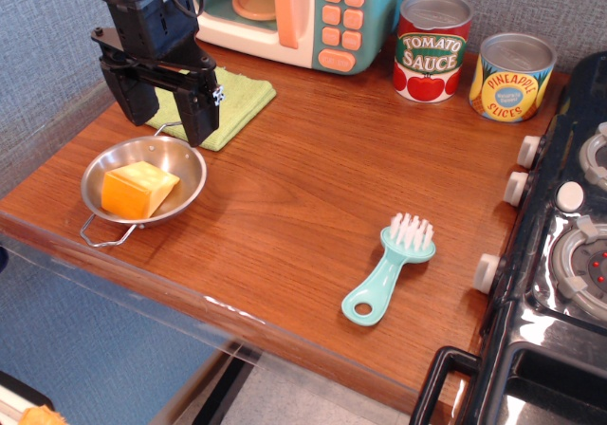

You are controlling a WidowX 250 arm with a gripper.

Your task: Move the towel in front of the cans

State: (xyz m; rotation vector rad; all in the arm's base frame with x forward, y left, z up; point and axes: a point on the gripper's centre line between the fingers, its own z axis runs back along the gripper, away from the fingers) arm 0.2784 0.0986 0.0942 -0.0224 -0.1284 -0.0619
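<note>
The light green towel (232,102) lies flat at the back left of the wooden table, in front of the toy microwave, partly hidden behind my gripper. My gripper (166,112) is black, points down over the towel's left part and stands open, with nothing between its fingers. The red "Tomato Sauce" can (432,47) and the shorter yellow-and-blue "Pineapple Slices" can (511,77) stand at the back right, far from the towel.
A steel pan (185,164) holding an orange cheese block (138,189) sits just in front of the towel. A teal brush (390,267) lies mid-right. A toy microwave (294,12) stands at the back. A black toy stove (564,245) borders the right edge.
</note>
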